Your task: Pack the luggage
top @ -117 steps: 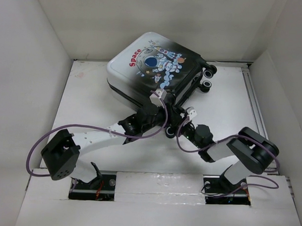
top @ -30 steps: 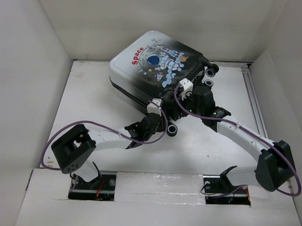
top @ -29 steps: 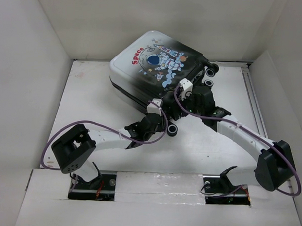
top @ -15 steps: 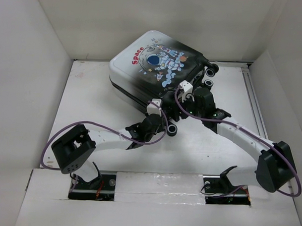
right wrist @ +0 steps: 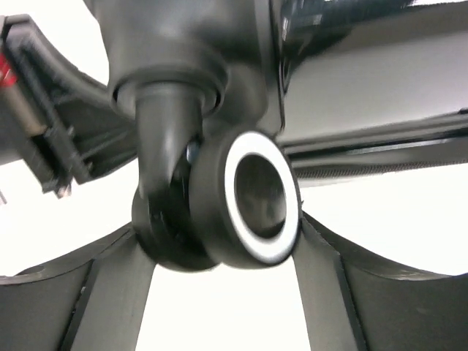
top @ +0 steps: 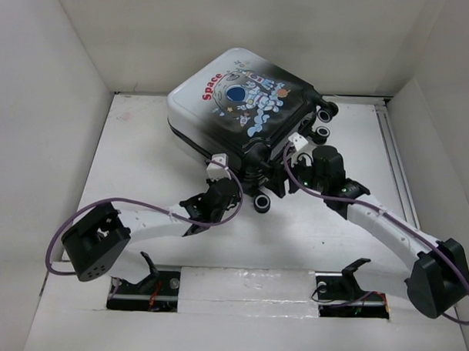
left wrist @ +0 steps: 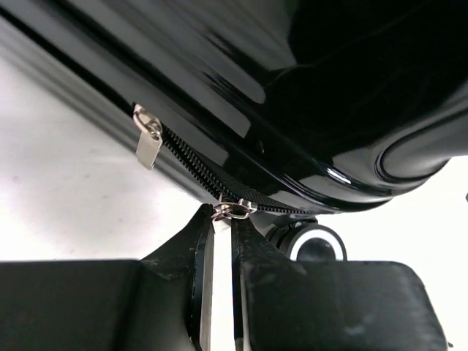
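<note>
1. Luggage (top: 241,99): shells together, lying print side up on the table (top: 135,157), toward its far edge, wheels at the right end.
2. Left gripper (left wrist: 221,219): at the luggage's near edge, jaws pressed together on a zipper pull (left wrist: 232,210).
3. Second zipper pull (left wrist: 148,140): hangs free on the luggage's zip, left of the clamped one.
4. Right gripper (right wrist: 223,252): at the luggage's near right corner, jaws part-spread, closing around a caster wheel (right wrist: 252,208).

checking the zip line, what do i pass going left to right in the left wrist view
hanging zipper pull → second zipper pull → caster wheel
</note>
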